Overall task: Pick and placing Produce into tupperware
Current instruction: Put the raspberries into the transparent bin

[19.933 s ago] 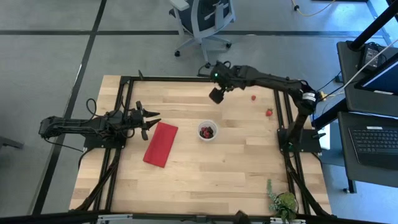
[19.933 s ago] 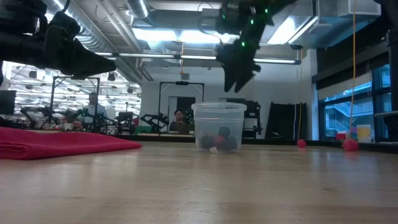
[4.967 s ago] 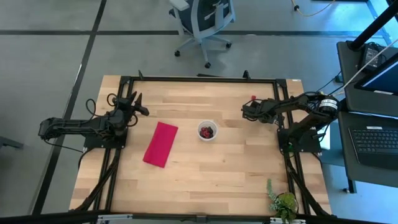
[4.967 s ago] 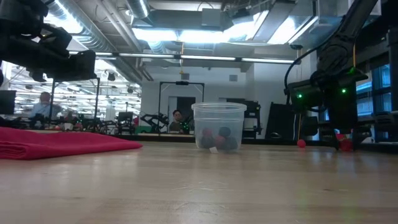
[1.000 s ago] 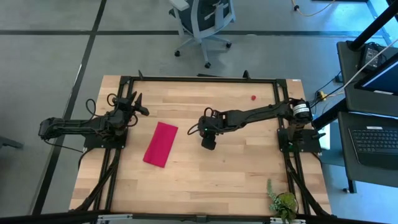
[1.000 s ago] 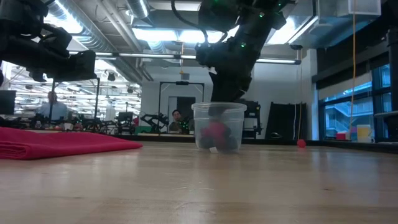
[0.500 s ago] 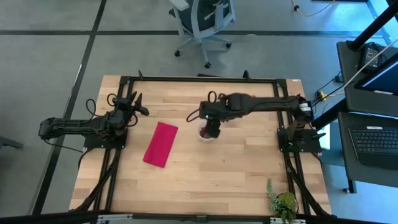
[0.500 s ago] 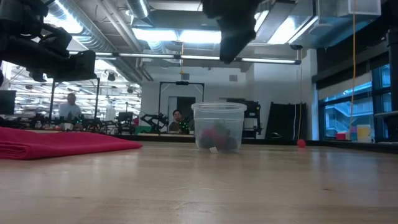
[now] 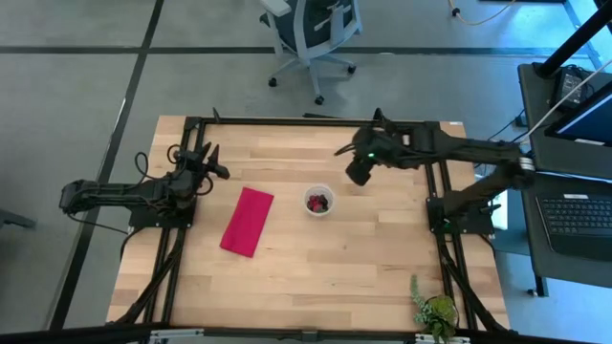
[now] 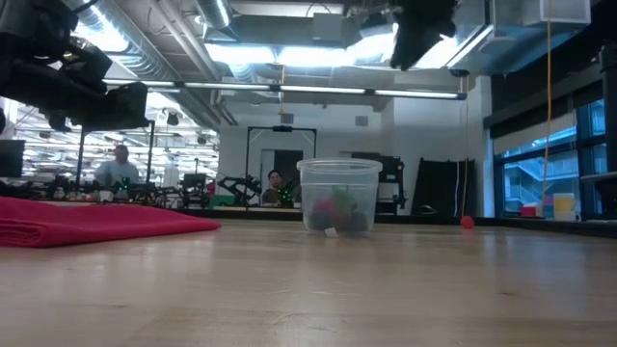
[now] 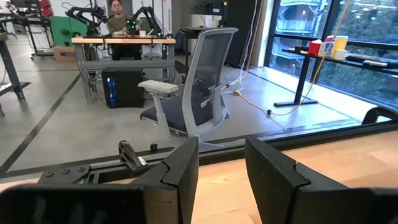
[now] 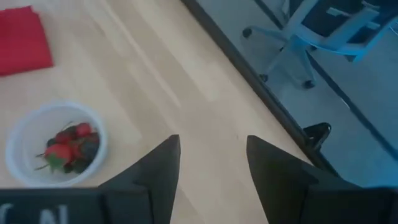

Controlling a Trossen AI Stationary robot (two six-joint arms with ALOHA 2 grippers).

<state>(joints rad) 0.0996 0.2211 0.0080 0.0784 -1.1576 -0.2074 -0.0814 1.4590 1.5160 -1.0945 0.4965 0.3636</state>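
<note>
While produce fills the tupperware, a berry lies apart.

table: pale wood in long butted planks, smooth, with a soft satin sheen in the low view
tupperware: thin clear-whitish plastic, slightly cloudy and glossy, the contents showing through its wall
produce: smooth-skinned dark red and brighter red fruit, faintly shiny, to the left of the right gripper's fingers
cloth: flat magenta fabric, matt, folded with soft edges
right gripper: dark matt fingers, plastic-looking
left gripper: dark matt fingers, flat smooth faces
frame: black metal rails along the table edge, dull finish
chair: beyond the left fingers, grey mesh back, pale plastic shell
</note>
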